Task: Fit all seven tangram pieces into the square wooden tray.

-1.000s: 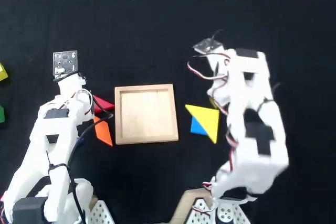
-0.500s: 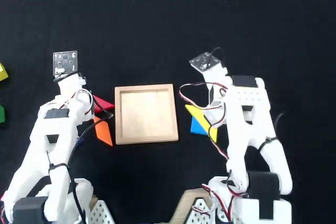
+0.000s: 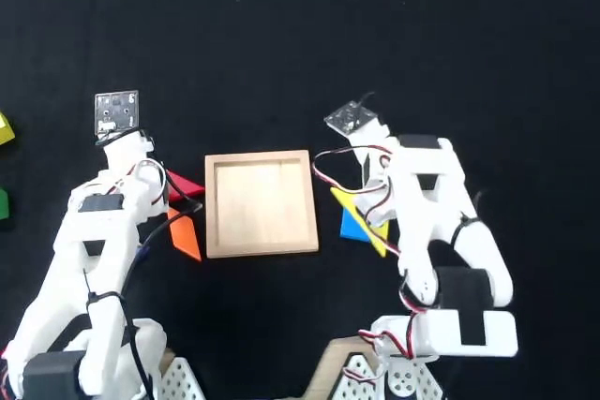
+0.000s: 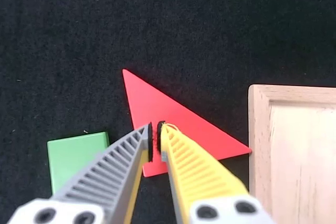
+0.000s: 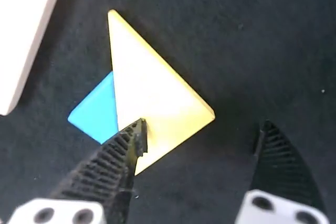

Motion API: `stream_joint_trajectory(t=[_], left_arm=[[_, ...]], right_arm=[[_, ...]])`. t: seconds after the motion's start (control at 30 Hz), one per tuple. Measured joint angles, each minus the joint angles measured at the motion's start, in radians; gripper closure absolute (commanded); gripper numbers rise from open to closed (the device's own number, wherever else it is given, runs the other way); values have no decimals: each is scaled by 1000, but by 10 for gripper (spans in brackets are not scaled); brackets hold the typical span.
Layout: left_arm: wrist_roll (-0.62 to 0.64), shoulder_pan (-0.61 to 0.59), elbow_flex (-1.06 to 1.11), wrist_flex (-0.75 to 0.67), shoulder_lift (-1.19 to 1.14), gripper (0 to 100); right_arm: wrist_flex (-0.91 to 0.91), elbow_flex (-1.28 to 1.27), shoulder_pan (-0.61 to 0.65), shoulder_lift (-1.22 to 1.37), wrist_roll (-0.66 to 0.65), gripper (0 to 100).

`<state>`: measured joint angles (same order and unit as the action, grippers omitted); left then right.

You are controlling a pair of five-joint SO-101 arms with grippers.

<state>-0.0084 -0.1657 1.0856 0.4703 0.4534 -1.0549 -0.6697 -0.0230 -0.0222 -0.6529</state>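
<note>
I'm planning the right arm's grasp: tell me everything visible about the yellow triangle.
The yellow triangle is a flat, matte piece lying on the black cloth, right of the tray and apart from it. A blue piece abuts one edge. The right gripper hangs open, jaws straddling one corner.
</note>
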Motion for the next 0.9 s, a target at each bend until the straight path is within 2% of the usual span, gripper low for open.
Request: stream_joint_trajectory(t=[0.4, 0.9], left_arm=[[0, 0, 26, -64, -3, 943], [0, 0, 26, -64, -3, 943]], right_arm=[[6, 0, 101, 8, 38, 669], [-21, 0, 106, 11, 51, 669]])
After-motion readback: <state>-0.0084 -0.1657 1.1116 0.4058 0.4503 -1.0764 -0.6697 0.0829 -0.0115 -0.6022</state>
